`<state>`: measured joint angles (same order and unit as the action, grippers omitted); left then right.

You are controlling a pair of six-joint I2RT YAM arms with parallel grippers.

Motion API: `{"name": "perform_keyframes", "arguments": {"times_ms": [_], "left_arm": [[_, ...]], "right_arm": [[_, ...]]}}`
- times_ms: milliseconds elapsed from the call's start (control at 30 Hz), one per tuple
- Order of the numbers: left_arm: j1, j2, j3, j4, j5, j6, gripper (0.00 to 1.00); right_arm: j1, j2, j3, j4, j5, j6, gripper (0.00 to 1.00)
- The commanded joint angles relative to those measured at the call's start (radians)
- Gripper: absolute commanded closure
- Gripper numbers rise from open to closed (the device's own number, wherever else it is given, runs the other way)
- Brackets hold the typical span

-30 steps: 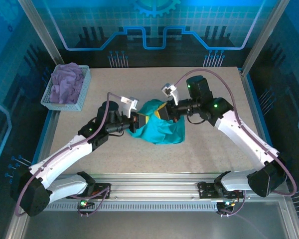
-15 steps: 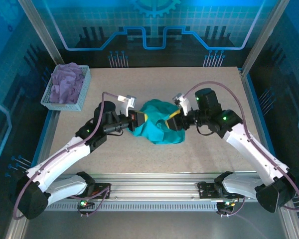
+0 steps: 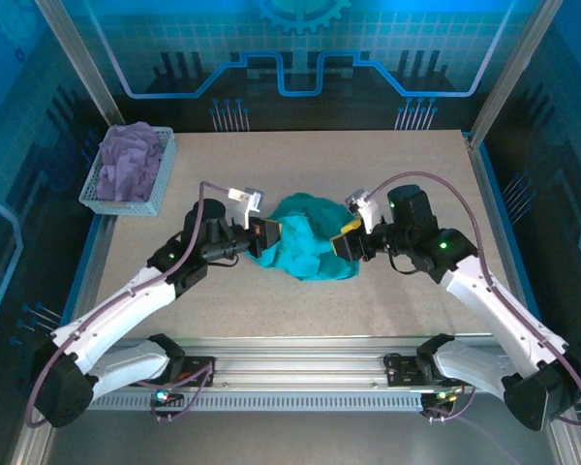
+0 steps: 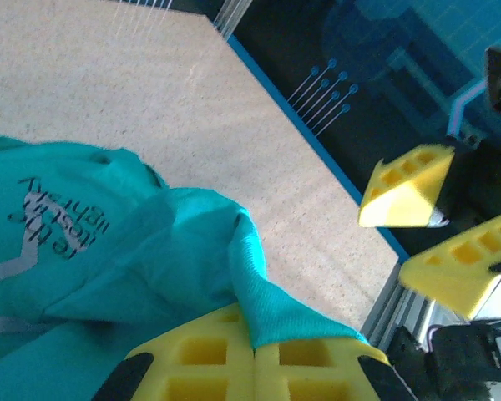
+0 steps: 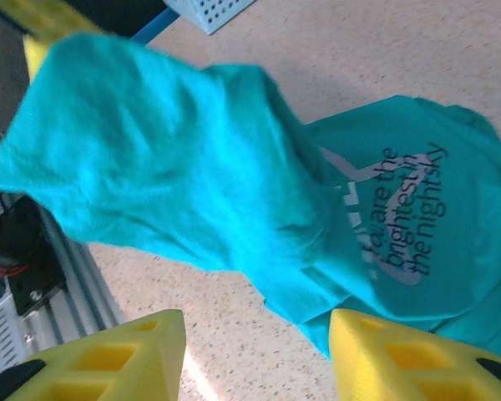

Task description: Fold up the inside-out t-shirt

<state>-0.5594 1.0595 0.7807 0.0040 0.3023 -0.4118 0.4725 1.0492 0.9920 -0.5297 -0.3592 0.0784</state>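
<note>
The inside-out t-shirt [image 3: 310, 247], teal with grey print, lies crumpled in a heap at the middle of the table. My left gripper [image 3: 268, 235] is at the heap's left edge. In the left wrist view its yellow fingers [image 4: 192, 359] are shut on a ribbed fold of the t-shirt [image 4: 267, 305]. My right gripper [image 3: 351, 243] is at the heap's right edge, open. Its two yellow fingers [image 5: 108, 359] stand wide apart over bare table, with the t-shirt [image 5: 234, 184] just beyond them. The right gripper's fingers [image 4: 401, 188] also appear in the left wrist view.
A white mesh basket [image 3: 165, 170] holding a lavender cloth [image 3: 131, 160] stands at the back left of the table [image 3: 407, 165]. The table's near edge meets a metal rail [image 3: 300, 354] between the arm bases.
My right gripper opened, let go of the t-shirt and drew back to the right and lower. The part it had held sank. My left gripper stayed shut on its fold.
</note>
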Motion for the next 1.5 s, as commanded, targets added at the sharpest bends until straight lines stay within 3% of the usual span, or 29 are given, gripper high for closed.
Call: {"name": "perform_keyframes", "arguments": {"times_ms": [0, 133, 267, 367, 467, 567, 700, 867, 967, 1067, 1133, 1167, 1233, 1333, 1467], "left_arm": [[0.003, 0.002, -0.088, -0.082, -0.06, -0.003, 0.89], [0.003, -0.015, -0.155, -0.21, -0.189, -0.065, 0.64], [0.007, -0.088, -0.159, -0.351, -0.39, -0.095, 0.41], [0.043, -0.133, -0.168, -0.322, -0.483, -0.108, 0.27], [0.109, -0.063, -0.156, -0.212, -0.439, -0.124, 0.21], [0.182, 0.126, -0.053, -0.185, -0.378, -0.14, 0.18], [0.227, 0.366, 0.065, -0.144, -0.336, -0.134, 0.15], [0.25, 0.61, 0.175, -0.136, -0.224, -0.151, 0.15], [0.25, 0.674, 0.181, -0.104, -0.152, -0.165, 0.24], [0.25, 0.705, 0.167, -0.065, -0.098, -0.181, 0.44], [0.25, 0.713, 0.157, -0.033, -0.063, -0.192, 0.62], [0.252, 0.712, 0.155, -0.022, -0.049, -0.195, 0.76], [0.26, 0.697, 0.155, -0.005, -0.027, -0.2, 0.99], [0.29, 0.63, 0.149, 0.03, -0.014, -0.219, 1.0], [0.333, 0.483, 0.174, 0.075, -0.007, -0.234, 1.0]], "right_arm": [[-0.023, 0.042, 0.006, 0.028, 0.107, 0.03, 0.51], [-0.023, 0.116, 0.008, 0.087, 0.126, 0.065, 0.51], [-0.019, 0.211, 0.005, 0.155, 0.175, 0.102, 0.5], [-0.008, 0.31, 0.016, 0.21, 0.237, 0.122, 0.5], [-0.001, 0.434, 0.067, 0.251, 0.3, 0.125, 0.49], [0.0, 0.575, 0.151, 0.256, 0.38, 0.102, 0.46], [0.001, 0.73, 0.259, 0.243, 0.451, 0.061, 0.4], [0.006, 0.916, 0.438, 0.095, 0.533, 0.011, 0.33], [0.001, 0.984, 0.506, 0.021, 0.58, -0.017, 0.32], [-0.007, 1.052, 0.569, -0.039, 0.545, -0.03, 0.37], [-0.015, 1.076, 0.591, -0.048, 0.529, -0.035, 0.52], [-0.02, 1.076, 0.598, -0.046, 0.524, -0.037, 0.64], [-0.031, 1.05, 0.595, -0.026, 0.526, -0.042, 0.8], [-0.057, 0.943, 0.575, 0.03, 0.528, -0.059, 0.99], [-0.104, 0.74, 0.546, 0.125, 0.501, -0.079, 1.0]]}}
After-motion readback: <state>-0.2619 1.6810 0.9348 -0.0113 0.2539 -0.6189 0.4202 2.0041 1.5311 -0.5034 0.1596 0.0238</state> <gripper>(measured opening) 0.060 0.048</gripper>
